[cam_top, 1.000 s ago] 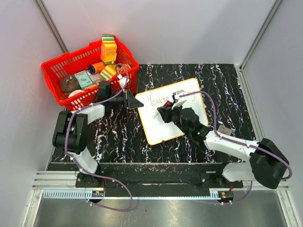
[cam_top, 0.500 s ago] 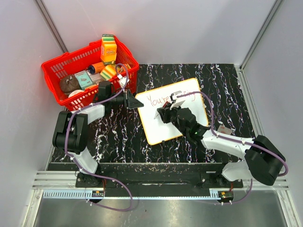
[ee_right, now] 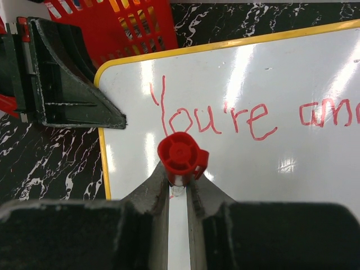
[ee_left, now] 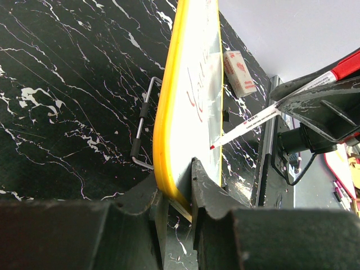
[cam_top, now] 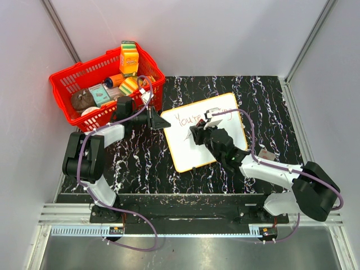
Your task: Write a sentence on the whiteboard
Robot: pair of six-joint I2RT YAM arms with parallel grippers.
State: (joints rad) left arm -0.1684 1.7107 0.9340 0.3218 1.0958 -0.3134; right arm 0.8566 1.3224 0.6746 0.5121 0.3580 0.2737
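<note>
The whiteboard (cam_top: 194, 154) with its yellow rim is held at a slant above the dark marbled table. Red lettering, the sentence (cam_top: 189, 119), reads "You're" and then the start of another word in the right wrist view (ee_right: 219, 121). My left gripper (cam_top: 163, 122) is shut on the board's left corner, one finger on each side of the rim (ee_left: 175, 180). My right gripper (cam_top: 198, 135) is shut on a red-capped marker (ee_right: 181, 154) over the board, below "You're". In the left wrist view the marker (ee_left: 253, 119) slants down, and its red tip is at the white surface (ee_left: 194, 107).
A red basket (cam_top: 67, 84) full of groceries stands at the back left, just behind my left gripper. A small white block (ee_left: 239, 70) lies on the table beyond the board's right side. A thin metal bracket (ee_left: 143, 126) sticks out from under the board.
My right gripper and the marker have shifted slightly over the board below "You're". The left gripper and the board have not moved.
</note>
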